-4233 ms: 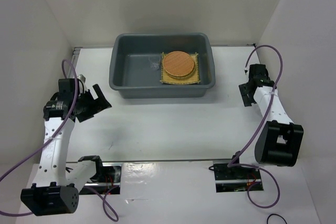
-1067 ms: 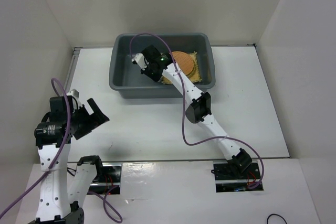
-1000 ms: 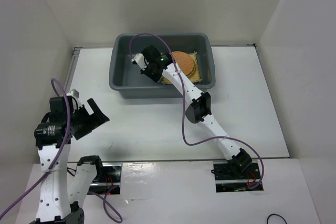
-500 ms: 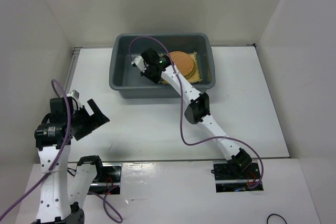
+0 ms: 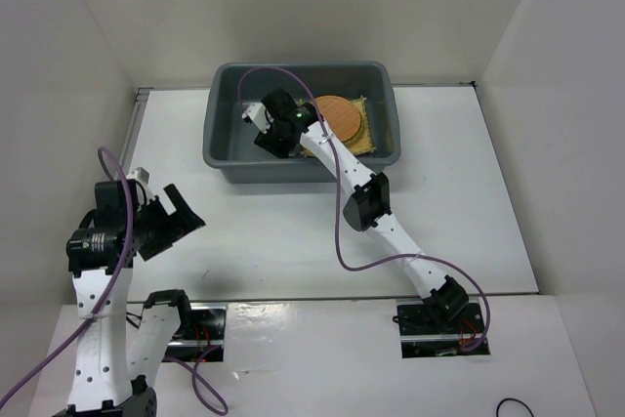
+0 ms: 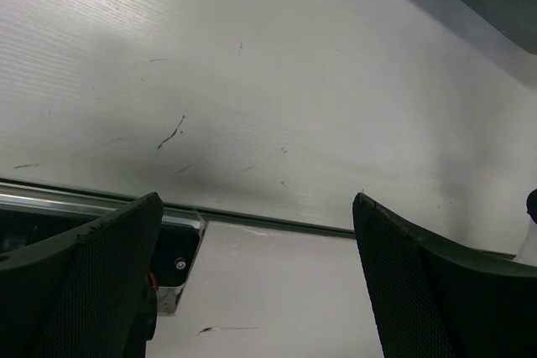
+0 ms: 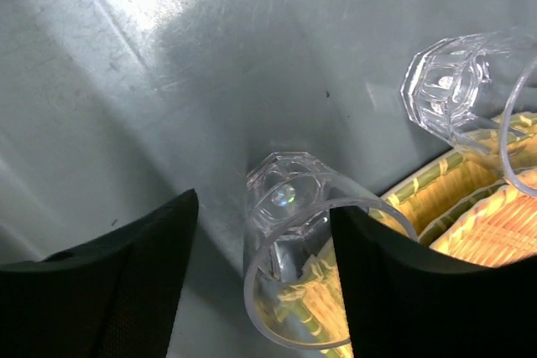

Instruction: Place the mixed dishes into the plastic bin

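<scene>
We saw the right arm stretched far across the surface (image 5: pixel 439 192) and down into the bin (image 5: pixel 293 169), which stood at the far side, about midway across. The right gripper (image 5: pixel 270 140) hung low over the left half of the bin floor, its jaws apart. In its wrist view a clear glass (image 7: pixel 289 232) stood between them, mouth toward the camera and faceted base on the grey floor. That glass was close against the finger (image 7: pixel 419 291) on the right of that view, and we could not tell whether the two touched. A strip of bare floor lay between the glass and the other finger, so the gripper clamped nothing.

A second glass (image 7: pixel 453 81) sat a little beyond the first, at the edge of the mat (image 5: pixel 372 136); we could not tell whether it stood upright or leaned. The mat lay flat in the right half of the bin, with the orange disc (image 5: pixel 345 116) on top of it.

The left gripper (image 5: pixel 187 212) was well apart from the bin, above the near left part of the surface. Its jaws were wide apart and held nothing. Below them its wrist view showed scratched white board and a metal strip (image 6: pixel 84 200) along the near edge.
</scene>
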Robot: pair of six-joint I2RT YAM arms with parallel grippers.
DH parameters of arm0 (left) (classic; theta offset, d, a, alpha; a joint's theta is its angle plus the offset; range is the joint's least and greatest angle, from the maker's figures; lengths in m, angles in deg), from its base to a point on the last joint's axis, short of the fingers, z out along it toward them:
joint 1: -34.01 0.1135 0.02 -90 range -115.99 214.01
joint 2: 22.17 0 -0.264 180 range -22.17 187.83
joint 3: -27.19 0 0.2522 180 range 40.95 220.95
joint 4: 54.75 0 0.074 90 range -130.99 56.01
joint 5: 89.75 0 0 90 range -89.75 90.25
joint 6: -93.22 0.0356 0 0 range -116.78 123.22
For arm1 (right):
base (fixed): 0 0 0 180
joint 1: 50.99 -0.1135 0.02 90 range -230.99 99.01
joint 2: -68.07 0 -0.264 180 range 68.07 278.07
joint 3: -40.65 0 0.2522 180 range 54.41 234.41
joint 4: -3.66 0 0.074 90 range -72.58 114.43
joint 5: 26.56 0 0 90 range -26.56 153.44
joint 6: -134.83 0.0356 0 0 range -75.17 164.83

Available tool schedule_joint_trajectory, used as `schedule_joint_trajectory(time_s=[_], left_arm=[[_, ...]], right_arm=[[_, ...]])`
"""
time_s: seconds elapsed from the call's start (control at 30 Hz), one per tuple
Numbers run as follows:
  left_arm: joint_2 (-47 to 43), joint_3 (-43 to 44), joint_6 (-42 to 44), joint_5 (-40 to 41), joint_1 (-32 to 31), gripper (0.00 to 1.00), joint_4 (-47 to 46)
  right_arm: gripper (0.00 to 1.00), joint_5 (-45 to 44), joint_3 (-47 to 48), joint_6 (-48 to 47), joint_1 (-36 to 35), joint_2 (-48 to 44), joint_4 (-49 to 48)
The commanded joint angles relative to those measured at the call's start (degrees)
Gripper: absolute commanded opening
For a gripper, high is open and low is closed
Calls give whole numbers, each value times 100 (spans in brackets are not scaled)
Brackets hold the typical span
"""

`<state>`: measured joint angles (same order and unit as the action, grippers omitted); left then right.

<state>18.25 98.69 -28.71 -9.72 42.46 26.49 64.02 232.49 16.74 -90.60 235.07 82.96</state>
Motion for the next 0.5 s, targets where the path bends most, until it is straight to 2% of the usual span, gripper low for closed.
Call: schedule_joint_trajectory(time_s=[0.0, 0.03, 0.13, 0.27, 0.37, 0.47], left_arm=[[36, 1, -69, -83, 34, 100, -235], [88, 1, -16, -83, 34, 100, -236], [88, 80, -16, -83, 34, 100, -236], [88, 360, 37, -83, 34, 100, -525], [141, 519, 98, -136, 34, 100, -858], [-60, 607, 98, -189, 34, 100, -1410]], right_arm=[[70, -101, 174, -29, -55, -368, -243], [77, -154, 174, -29, -55, -439, -295], [88, -155, 174, 76, -55, -931, -444], [99, -155, 174, 427, 6, -1871, -866], [99, -234, 174, 849, 121, -2592, -920], [99, -234, 174, 1297, 349, -3076, -570]])
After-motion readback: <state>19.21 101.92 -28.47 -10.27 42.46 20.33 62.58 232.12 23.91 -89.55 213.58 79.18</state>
